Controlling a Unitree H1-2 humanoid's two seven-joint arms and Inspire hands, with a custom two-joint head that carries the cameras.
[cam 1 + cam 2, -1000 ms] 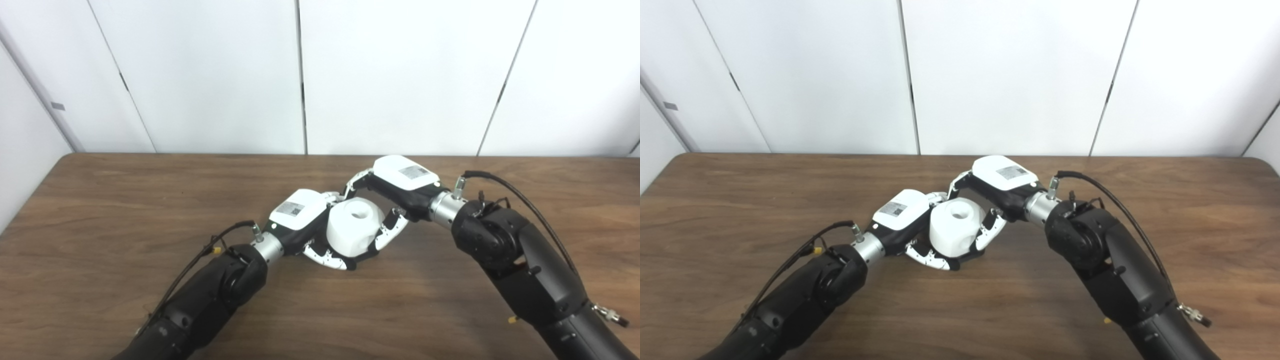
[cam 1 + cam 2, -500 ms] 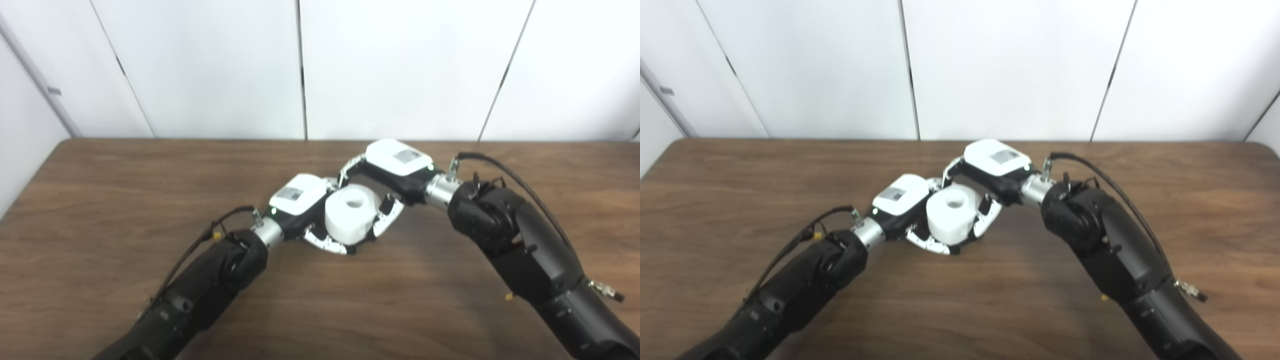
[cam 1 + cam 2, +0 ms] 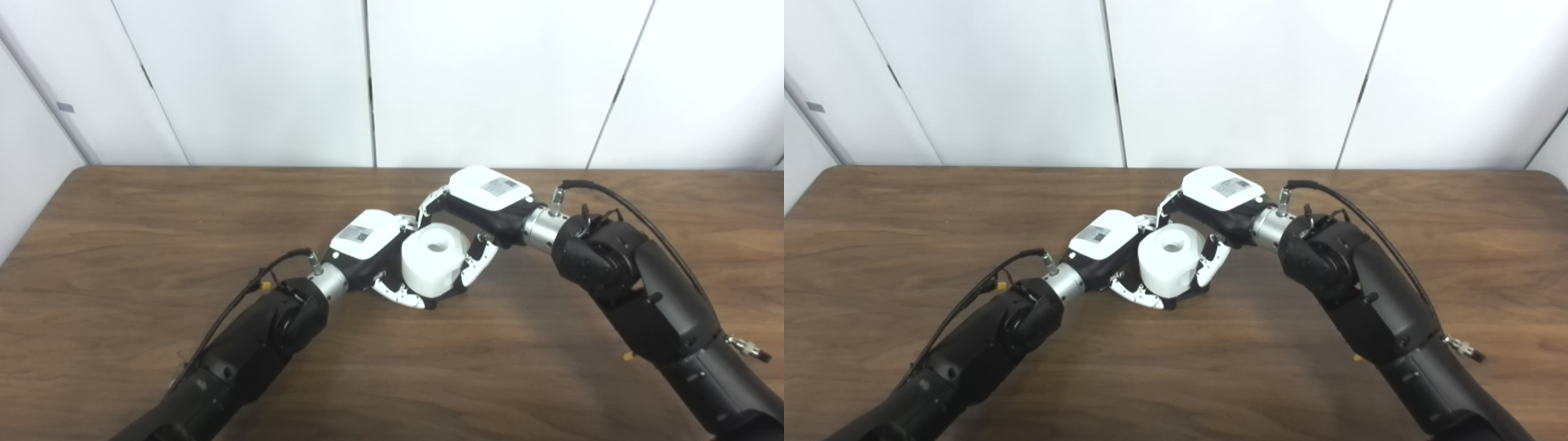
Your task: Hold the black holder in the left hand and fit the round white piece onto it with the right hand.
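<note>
The round white piece (image 3: 432, 262), a fat cylinder with a hole in its top, stands upright at the table's middle. Under it only a dark sliver of the black holder (image 3: 1193, 295) shows; the rest is hidden. My left hand (image 3: 366, 244) comes in from the left, its fingers (image 3: 398, 296) curled round the lower front of the stack, shut on the holder. My right hand (image 3: 487, 195) reaches over from the right, with its fingers behind the white piece and its thumb (image 3: 476, 267) on the right side, shut on it.
The brown wooden table (image 3: 153, 245) spreads wide on both sides of the hands. White wall panels (image 3: 490, 79) rise just behind its far edge. A black cable (image 3: 618, 205) loops over my right wrist.
The whole picture has shifted, so the camera moved. Both hands keep the same hold around the white piece; no clear move of the things themselves.
</note>
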